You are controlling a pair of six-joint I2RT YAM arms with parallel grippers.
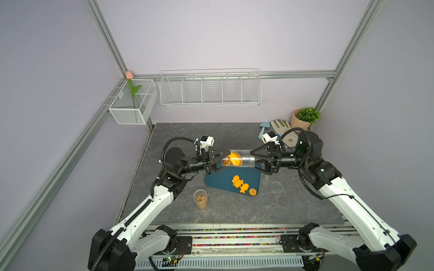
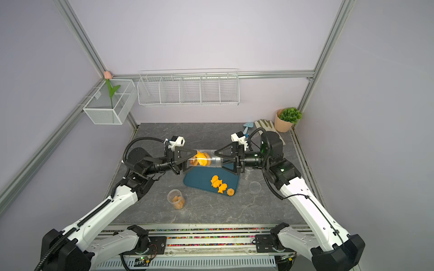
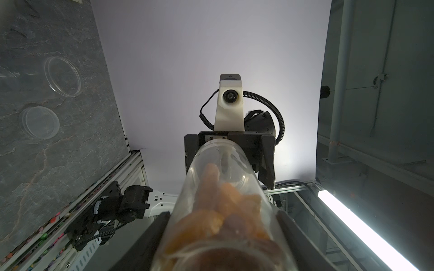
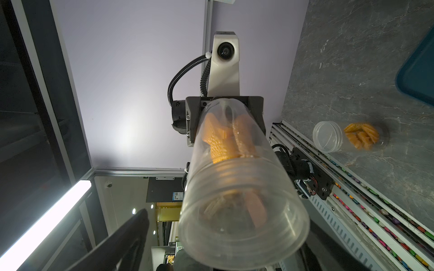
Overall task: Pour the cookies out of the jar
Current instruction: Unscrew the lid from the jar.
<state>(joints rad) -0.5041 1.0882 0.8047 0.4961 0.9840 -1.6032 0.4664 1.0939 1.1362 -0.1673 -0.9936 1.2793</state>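
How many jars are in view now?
2. One jar lies level in the left gripper, off the table; the other stands on it near the left arm. None seems hidden.

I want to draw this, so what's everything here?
tray: one, teal, on table
held jar: one, clear, sideways above tray
standing jar: one, clear, table
cookies: many, orange and tan, in both jars, some on tray
lids: two, clear, table
trowel: one, blue, back corner
glove: one, whitish, beside trowel
potted plant: one, green, back corner
wire rack: one, white, back wall
mesh basket: one, white, side wall
tulip: one, pink, in basket
left gripper: black, shut on held jar
right gripper: black, open around its mouth
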